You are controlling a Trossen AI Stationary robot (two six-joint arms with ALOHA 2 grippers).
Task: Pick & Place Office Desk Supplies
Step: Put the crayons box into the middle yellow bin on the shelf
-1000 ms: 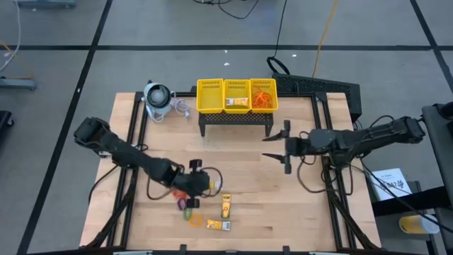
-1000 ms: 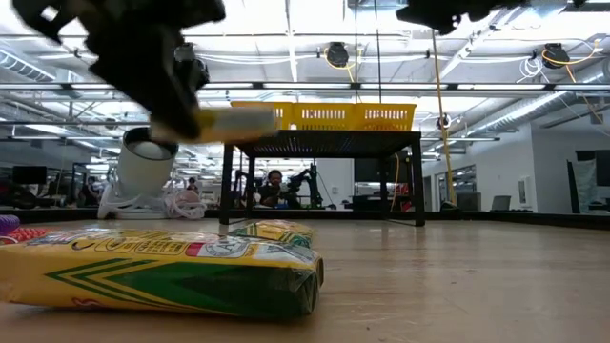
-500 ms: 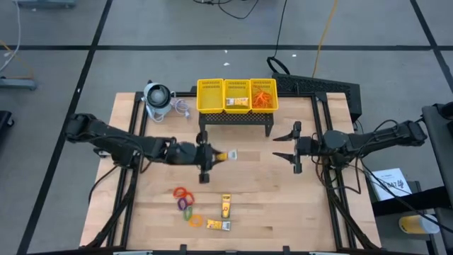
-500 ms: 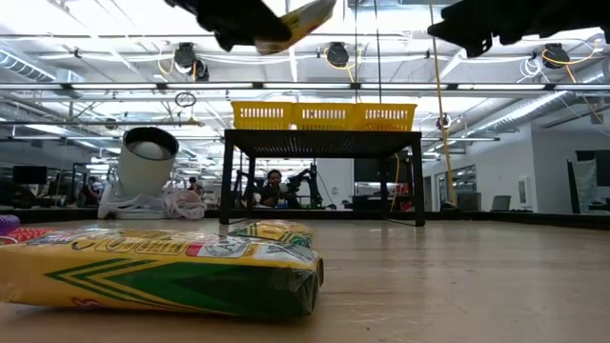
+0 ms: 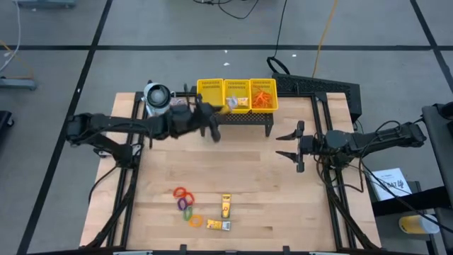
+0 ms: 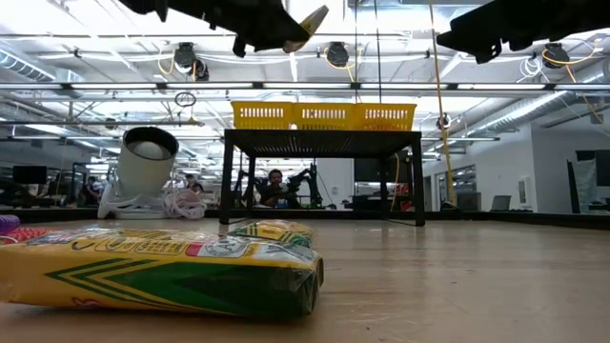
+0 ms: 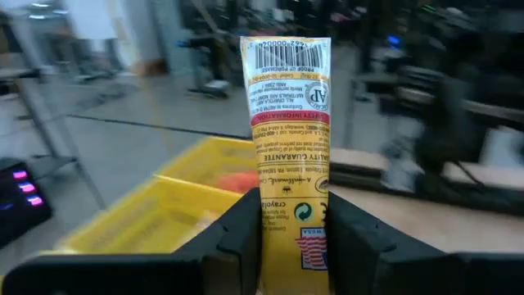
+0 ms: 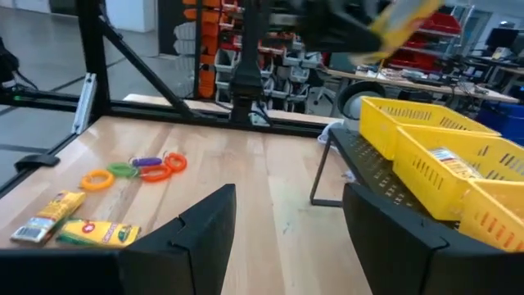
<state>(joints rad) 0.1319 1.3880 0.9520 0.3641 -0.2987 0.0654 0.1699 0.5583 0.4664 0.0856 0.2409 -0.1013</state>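
The left tool (image 7: 293,238) gripped a yellow rectangular crayon packet (image 7: 288,131) by its lower end, above the yellow mesh basket (image 5: 237,95). Light and fairly stiff, it suited that pinch. The right tool (image 5: 291,145) hung open and empty over the desk (image 5: 283,205).

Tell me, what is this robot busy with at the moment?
It is sorting desk supplies into a yellow three-compartment basket on a small black stand. The left gripper holds a yellow crayon packet up beside the basket. The right gripper waits open over the table's right side. Two more crayon packets and some coloured rings lie on the table.
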